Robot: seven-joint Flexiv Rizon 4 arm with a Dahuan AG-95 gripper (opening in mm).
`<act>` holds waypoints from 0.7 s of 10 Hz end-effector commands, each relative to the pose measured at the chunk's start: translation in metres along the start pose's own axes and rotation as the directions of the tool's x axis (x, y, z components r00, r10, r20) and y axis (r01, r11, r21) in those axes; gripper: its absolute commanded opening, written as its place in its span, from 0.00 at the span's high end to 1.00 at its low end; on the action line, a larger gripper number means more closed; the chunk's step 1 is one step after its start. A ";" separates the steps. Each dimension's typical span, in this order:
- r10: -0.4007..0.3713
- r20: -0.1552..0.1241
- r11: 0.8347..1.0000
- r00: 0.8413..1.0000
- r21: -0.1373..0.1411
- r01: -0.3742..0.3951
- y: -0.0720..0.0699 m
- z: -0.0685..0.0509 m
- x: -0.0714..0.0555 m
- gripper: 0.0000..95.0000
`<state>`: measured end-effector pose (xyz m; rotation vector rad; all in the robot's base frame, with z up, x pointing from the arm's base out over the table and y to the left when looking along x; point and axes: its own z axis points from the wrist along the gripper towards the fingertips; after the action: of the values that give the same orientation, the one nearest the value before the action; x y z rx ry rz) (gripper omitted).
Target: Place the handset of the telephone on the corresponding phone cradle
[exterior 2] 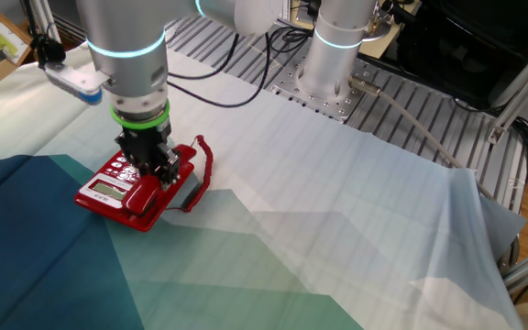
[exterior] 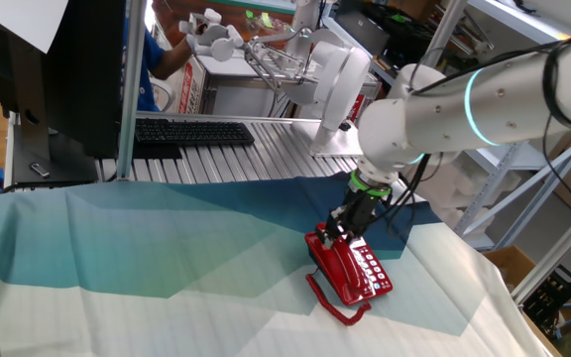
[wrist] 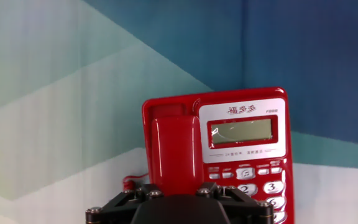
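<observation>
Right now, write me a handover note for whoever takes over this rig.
Gripper: points down over the red telephone, closed around the handset at mid-length.
Handset: lying along the phone cradle, beside the buttons and display; whether it is fully seated cannot be told.
Coiled cord: trails onto the cloth beside the phone.
Done: handset brought to the cradle.
Left: confirm seating, open the fingers, lift the arm away.

The telephone (wrist: 244, 149) reads "福多多" (buttons show 2, 3).
</observation>
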<state>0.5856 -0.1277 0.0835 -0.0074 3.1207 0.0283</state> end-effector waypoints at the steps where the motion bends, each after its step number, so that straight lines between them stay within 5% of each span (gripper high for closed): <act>1: -0.009 -0.004 1.000 1.000 0.003 0.009 0.003 -0.003 -0.003 1.00; 7: -0.016 0.008 1.000 1.000 0.007 0.016 0.006 0.004 -0.004 1.00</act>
<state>0.5891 -0.1210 0.0805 -0.0344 3.1104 0.0163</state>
